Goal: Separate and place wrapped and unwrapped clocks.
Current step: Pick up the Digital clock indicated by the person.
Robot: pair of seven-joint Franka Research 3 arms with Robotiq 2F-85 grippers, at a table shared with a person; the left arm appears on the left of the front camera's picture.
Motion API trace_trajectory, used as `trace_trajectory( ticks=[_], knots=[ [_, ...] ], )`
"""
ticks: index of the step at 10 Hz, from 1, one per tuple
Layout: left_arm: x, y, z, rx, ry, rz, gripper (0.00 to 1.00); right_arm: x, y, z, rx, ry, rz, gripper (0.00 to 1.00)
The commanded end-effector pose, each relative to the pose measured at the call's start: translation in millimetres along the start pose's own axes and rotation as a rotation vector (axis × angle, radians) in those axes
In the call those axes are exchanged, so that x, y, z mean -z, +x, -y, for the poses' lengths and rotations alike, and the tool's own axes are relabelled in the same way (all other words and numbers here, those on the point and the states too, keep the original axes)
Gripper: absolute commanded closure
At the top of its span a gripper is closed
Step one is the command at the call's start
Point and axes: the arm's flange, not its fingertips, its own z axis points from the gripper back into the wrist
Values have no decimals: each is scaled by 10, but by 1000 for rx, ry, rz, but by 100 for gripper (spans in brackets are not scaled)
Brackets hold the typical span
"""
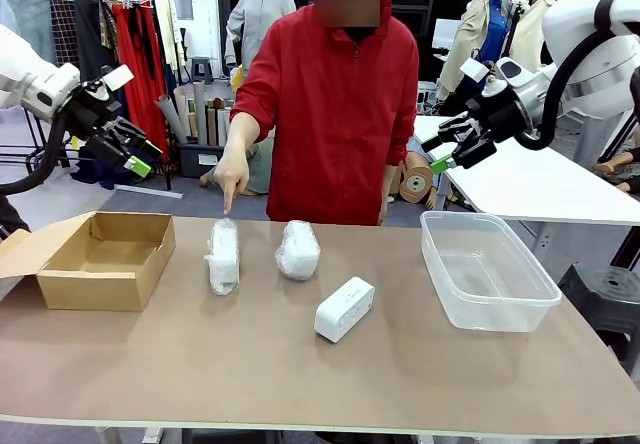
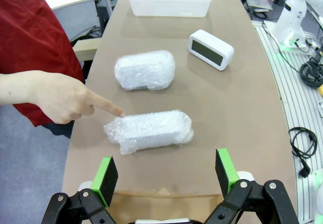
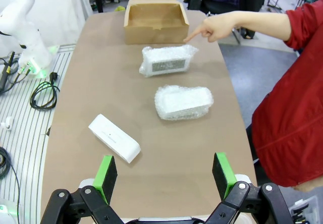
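— What's nearest the front edge?
— The bare white clock [image 1: 344,309], lying at an angle on the table [image 1: 300,384], a little right of centre.
— And behind it?
— The left wrapped clock [image 1: 223,256] and the right wrapped clock [image 1: 297,250], side by side but apart. A cardboard box [image 1: 60,284] sits far left, a clear tub [image 1: 447,289] far right.
— Farther back?
— The person's hand [image 1: 232,179] points a finger down at the left one's far end. The left gripper [image 1: 145,159] and right gripper [image 1: 436,154] hang high at the sides, jaws spread and empty.
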Motion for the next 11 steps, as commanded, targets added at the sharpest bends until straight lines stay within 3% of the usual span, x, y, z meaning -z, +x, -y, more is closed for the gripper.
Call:
trace_trajectory(
  ticks=[1, 5, 7, 8, 9, 11],
  knots=[
    [-5, 1, 0, -1, 1, 0, 0, -6, 3, 2, 0, -1, 0, 0],
    [0, 0, 0, 0, 0, 0, 0, -6, 3, 2, 0, -1, 0, 0],
    [-8, 267, 67, -42, 97, -157, 0, -6, 3, 2, 0, -1, 0, 0],
    [23, 434, 185, -132, 173, -277, 0, -6, 3, 2, 0, -1, 0, 0],
    [150, 660, 347, -212, 290, -339, 0, -6, 3, 2, 0, -1, 0, 0],
    [265, 872, 562, -356, 393, -400, 0, -6, 3, 2, 0, -1, 0, 0]
  ],
)
